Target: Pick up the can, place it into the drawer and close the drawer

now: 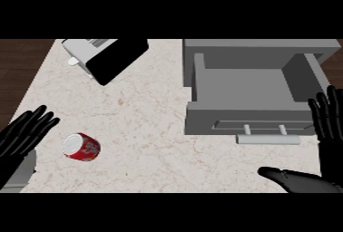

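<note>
Near the counter's (154, 136) left edge, the can (81, 147) stands upright, pale end showing, just beside the left hand (25, 131), whose fingers are spread and holding nothing. Right hand (327, 122) rests open at the right edge. Likely light, rigid, smooth and prone to rolling if tipped, so I'd grip across its red body. Drawer (251, 97) stands open; bare counter between. Toaster (100, 56) is well clear.

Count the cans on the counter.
1. A red can stands upright near the counter's left edge, beside the left hand. None visible in the open drawer.
</note>
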Controlling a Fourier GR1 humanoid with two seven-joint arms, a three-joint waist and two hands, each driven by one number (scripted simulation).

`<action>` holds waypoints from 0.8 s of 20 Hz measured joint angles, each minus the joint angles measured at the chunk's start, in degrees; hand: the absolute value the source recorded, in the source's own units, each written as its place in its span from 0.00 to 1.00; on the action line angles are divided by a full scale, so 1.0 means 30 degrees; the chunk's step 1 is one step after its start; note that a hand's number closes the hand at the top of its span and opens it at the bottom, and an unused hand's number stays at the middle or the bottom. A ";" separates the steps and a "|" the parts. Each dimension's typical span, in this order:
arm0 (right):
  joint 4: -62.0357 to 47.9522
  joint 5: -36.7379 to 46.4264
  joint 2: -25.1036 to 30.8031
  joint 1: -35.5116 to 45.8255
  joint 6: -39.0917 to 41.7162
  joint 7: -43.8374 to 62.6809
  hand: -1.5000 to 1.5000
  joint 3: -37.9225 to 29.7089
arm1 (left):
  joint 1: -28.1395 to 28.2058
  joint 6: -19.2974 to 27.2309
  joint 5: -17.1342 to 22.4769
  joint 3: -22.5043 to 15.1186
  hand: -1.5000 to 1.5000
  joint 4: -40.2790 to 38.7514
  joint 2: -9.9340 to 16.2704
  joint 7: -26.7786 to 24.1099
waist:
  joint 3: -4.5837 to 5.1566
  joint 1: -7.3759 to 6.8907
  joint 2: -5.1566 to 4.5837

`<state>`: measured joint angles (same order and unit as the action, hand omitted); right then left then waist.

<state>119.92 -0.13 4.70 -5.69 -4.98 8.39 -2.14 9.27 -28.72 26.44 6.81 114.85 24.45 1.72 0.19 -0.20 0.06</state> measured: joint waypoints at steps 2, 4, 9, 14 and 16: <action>0.0065 -0.0326 0.0118 -0.0677 0.0133 0.0015 0.00 -0.0464 | 0.0243 -0.1291 0.1680 0.1141 0.00 -0.0661 0.1279 0.0353 | -0.0025 0.0037 0.0005; 0.0121 -0.0777 0.0422 -0.0980 0.0374 0.0213 0.00 -0.1086 | 0.0640 -0.2629 0.3065 0.2350 0.00 -0.1380 0.2302 0.0337 | -0.0043 0.0018 0.0005; 0.0938 -0.2103 0.0814 -0.2336 0.1278 0.0173 0.00 -0.2404 | 0.1031 -0.5075 0.5238 0.4492 0.00 -0.2894 0.3787 0.0664 | -0.0064 0.0069 0.0012; 0.0688 -0.3350 0.1186 -0.3104 0.2411 -0.0318 0.00 -0.3766 | 0.1321 -0.6824 0.6663 0.5096 0.00 -0.3195 0.4029 0.0988 | -0.0171 0.0103 0.0057; 0.0706 -0.3732 0.1320 -0.3446 0.2843 -0.0424 0.00 -0.4138 | 0.1396 -0.6745 0.7176 0.5044 0.00 -0.3182 0.4088 0.1345 | -0.0200 0.0124 0.0062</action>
<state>122.04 -11.32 8.66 -16.03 3.55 7.12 -14.55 13.45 -48.95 47.97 21.94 105.30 36.72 5.75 -0.41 0.17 0.25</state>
